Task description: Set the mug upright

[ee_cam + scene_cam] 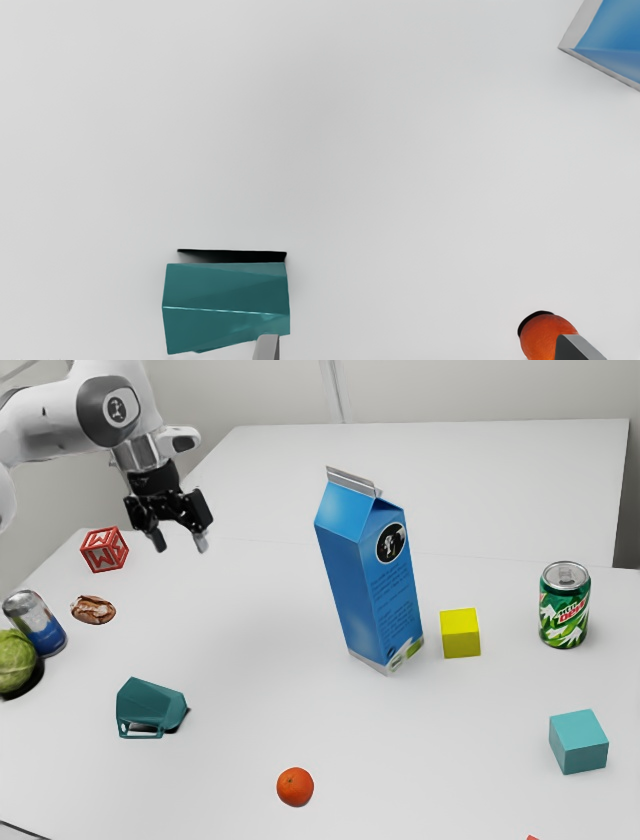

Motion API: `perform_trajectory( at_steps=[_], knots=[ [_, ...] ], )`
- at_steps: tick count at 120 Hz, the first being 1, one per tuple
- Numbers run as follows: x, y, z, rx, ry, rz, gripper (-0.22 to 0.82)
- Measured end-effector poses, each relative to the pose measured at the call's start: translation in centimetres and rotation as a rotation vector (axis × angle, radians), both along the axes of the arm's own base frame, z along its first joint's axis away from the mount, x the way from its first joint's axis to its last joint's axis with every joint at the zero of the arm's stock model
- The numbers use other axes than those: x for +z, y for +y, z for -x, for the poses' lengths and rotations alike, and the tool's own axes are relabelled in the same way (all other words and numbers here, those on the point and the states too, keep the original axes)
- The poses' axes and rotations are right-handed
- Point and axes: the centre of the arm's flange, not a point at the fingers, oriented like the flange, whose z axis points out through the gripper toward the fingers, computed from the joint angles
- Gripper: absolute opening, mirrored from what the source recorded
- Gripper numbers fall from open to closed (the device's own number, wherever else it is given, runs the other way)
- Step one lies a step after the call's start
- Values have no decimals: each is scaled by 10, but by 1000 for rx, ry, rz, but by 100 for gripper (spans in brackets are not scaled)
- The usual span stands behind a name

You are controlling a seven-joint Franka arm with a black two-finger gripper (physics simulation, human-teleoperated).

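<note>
While the gripper (181,544) hangs well above the white table (240,760), its two fingers stand wide apart with nothing held between them. The teal mug (150,705) lies on its side on the table, lower than the gripper and apart from it, nearer in the exterior view and a little to that view's left. Its handle (141,735) is on the near side, low by the tabletop. In the wrist view one fingertip overlaps an edge of the mug, though the two do not touch; the other fingertip overlaps part of the orange (295,787). So the mug sits toward one finger rather than midway between the two.

At the exterior view's left, beyond the mug, are a red block (105,550), a brown nut (93,610), a blue can (38,624) and a green cabbage (14,660). The tall blue carton (365,575) stands to the right of the mug and farther off, with a yellow block (460,633) just beside it. Farther right are a green can (564,610) and, nearer, a light blue block (578,742).
</note>
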Motion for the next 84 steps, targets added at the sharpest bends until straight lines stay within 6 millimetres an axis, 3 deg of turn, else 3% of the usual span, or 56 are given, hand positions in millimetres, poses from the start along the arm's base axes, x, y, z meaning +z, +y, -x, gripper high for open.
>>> perform_trajectory(
  at_steps=[21, 34, 55, 84],
  knots=[
    [-47, 22, 59, 38, 17, 64, 60],
    [-65, 66, 85, 113, 5, 92, 60],
    [-103, 115, 112, 171, 18, 127, 60],
    [-129, 141, 129, 122, 12, 149, 60]
  ],
)
